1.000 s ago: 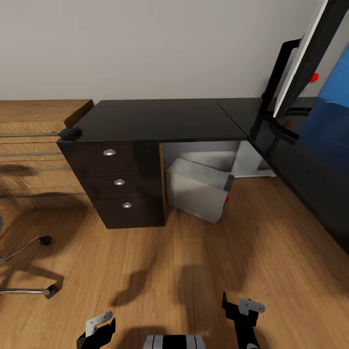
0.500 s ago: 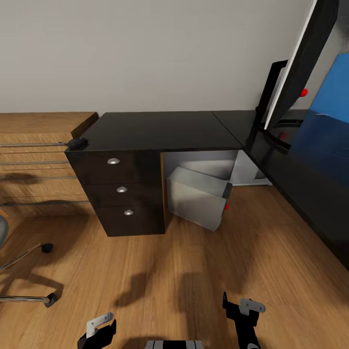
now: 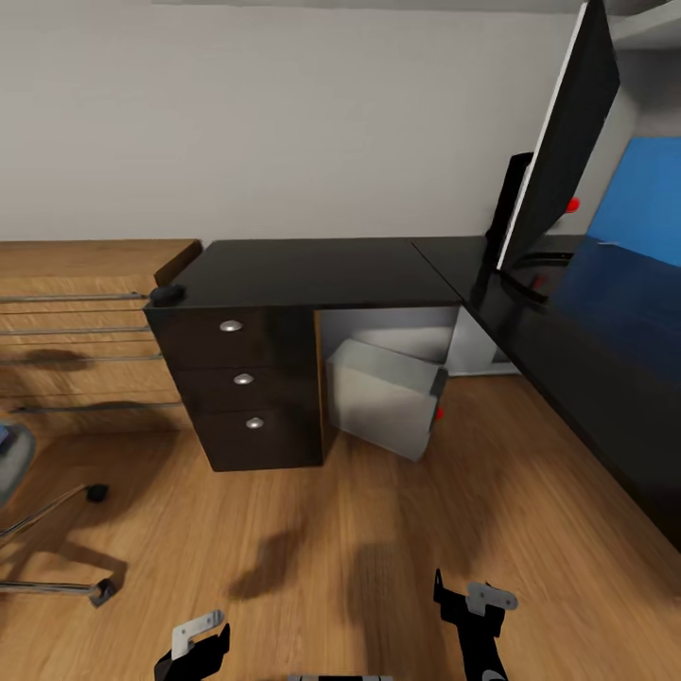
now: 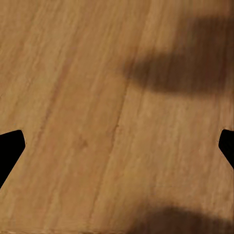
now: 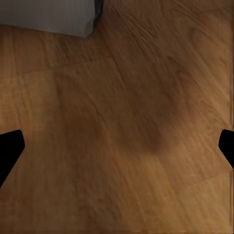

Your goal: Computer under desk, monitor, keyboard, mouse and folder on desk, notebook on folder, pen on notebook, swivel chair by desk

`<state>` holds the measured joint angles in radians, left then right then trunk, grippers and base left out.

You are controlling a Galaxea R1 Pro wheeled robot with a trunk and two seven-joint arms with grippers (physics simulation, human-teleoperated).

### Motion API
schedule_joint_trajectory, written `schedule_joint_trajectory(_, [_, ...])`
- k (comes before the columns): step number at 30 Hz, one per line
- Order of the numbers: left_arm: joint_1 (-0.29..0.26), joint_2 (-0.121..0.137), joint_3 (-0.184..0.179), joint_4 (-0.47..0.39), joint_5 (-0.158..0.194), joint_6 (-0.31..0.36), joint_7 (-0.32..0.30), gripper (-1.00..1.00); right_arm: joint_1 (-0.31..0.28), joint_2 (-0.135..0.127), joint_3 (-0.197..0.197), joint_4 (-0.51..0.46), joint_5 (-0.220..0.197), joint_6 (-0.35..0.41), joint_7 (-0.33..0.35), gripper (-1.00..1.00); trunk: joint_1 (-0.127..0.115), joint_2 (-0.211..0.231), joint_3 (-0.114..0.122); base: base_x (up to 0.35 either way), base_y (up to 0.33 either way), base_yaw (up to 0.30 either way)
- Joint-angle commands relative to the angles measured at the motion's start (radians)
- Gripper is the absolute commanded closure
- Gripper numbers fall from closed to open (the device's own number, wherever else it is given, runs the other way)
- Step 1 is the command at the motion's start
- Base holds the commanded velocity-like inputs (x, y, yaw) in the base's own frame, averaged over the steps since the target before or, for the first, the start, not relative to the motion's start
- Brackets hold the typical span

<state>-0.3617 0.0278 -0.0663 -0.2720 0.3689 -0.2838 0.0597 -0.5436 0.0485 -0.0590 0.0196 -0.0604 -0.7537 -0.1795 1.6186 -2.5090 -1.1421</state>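
Observation:
The black desk (image 3: 312,270) stands ahead against the wall, with three drawers on its left side, and runs on along the right. Under it the grey computer (image 3: 383,397) sits turned at an angle; its corner (image 5: 48,14) is in the right wrist view. The monitor (image 3: 563,142) stands upright on the desk at the right. A small dark mouse (image 3: 167,294) lies on the desk's left front corner. The swivel chair (image 3: 47,558) pokes in at the far left. My left gripper (image 3: 197,641) (image 4: 117,146) and right gripper (image 3: 470,605) (image 5: 117,146) hang open and empty over the floor.
A light wooden drawer chest (image 3: 76,322) with metal rails stands left of the desk. A blue wall panel (image 3: 648,199) shows behind the monitor. Wood floor (image 3: 378,530) lies between me and the desk.
The whole head view has shifted as the camera moved: more of the wall and monitor shows and the desk sits lower and further right. Nothing on the scene moved; both grippers hang as before.

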Motion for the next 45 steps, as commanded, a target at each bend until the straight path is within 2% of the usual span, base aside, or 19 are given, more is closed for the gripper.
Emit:
schedule_joint_trajectory(1, [0.0,-0.001,-0.007,0.0,0.003,-0.003,0.006,-1.0,-0.001,0.001,-0.005,0.002,-0.003,-0.005,0.003,-1.0,-0.001,0.0,0.003,-0.284,0.0,0.0])
schedule_joint_trajectory(5, [0.0,-0.001,-0.007,0.0,0.002,-0.003,0.006,-1.0,-0.001,0.004,-0.005,0.003,-0.003,-0.004,0.003,-1.0,-0.003,0.001,0.019,-0.305,0.0,0.0])
schedule_joint_trajectory(8, [0.0,-0.004,-0.007,0.002,0.002,-0.002,0.007,-1.0,-0.001,0.016,-0.005,0.003,-0.002,-0.003,0.003,-1.0,-0.004,0.002,0.03,-0.317,0.0,0.073])
schedule_joint_trajectory(16, [0.0,-0.006,-0.007,0.002,0.002,-0.002,0.008,-1.0,0.0,0.024,-0.005,0.003,-0.001,-0.001,0.003,-1.0,-0.008,0.003,0.058,-0.294,-0.004,0.21])
schedule_joint_trajectory(17, [0.0,-0.016,-0.007,0.002,0.002,-0.002,0.008,-1.0,0.003,0.022,-0.005,0.002,-0.001,-0.002,0.003,-1.0,-0.008,0.004,0.062,-0.039,-0.004,0.039])
schedule_joint_trajectory(19, [0.0,-0.019,-0.007,0.002,0.002,0.001,0.008,-1.0,0.006,0.021,-0.005,0.002,-0.001,-0.002,0.003,-1.0,-0.009,0.004,0.069,-0.017,-0.002,0.017])
schedule_joint_trajectory(26, [0.0,-0.022,-0.009,0.033,0.0,-0.001,0.007,-1.0,0.007,0.021,-0.005,0.002,-0.001,-0.004,0.003,-1.0,-0.012,0.006,0.096,-0.003,0.0,0.003])
schedule_joint_trajectory(40, [0.0,-0.034,-0.009,0.04,-0.002,-0.003,0.011,-1.0,0.007,0.019,-0.005,0.002,-0.001,-0.001,0.003,-1.0,-0.019,0.009,0.151,0.0,0.0,0.0])
schedule_joint_trajectory(45, [0.0,-0.034,-0.009,0.04,-0.002,-0.003,0.013,-1.0,0.007,0.02,-0.005,0.002,-0.001,0.001,0.003,-1.0,-0.038,0.044,0.166,0.0,0.0,0.0])
